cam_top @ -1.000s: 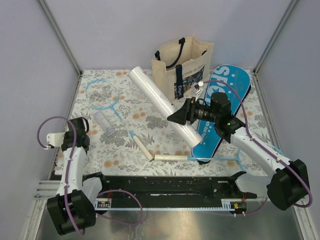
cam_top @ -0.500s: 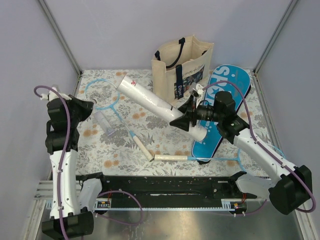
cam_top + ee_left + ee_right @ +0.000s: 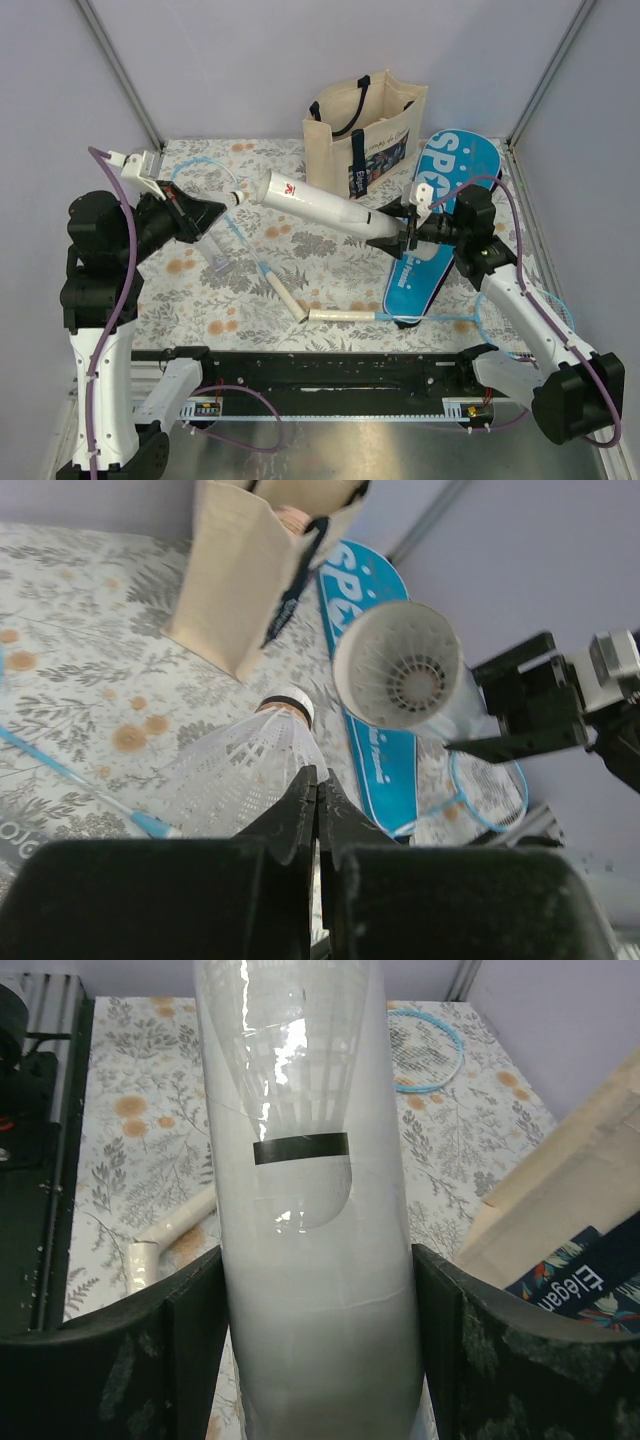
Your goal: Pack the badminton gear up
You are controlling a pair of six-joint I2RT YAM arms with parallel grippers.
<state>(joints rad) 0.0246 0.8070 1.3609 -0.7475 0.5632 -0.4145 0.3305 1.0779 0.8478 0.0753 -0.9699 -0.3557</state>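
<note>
Insertion step. With left gripper (image 3: pixel 316 785) pinching shuttlecock (image 3: pixel 240 770) and right gripper (image 3: pixel 405 233) clamping tube (image 3: pixel 395 665), centre cork (image 3: pixel 288 702) on mouth ahead of fingertips (image 3: pixel 295 815); advance straight, sparing feathers.

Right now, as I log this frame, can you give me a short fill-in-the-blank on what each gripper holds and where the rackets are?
1. The white tube is held off the table by the ____ arm's gripper.
2. The left gripper pinches a ____ in front of the tube's open end.
3. The left racket and the right racket both lie on the ____, outside the blue case.

Missing words: right; shuttlecock; table.
</note>
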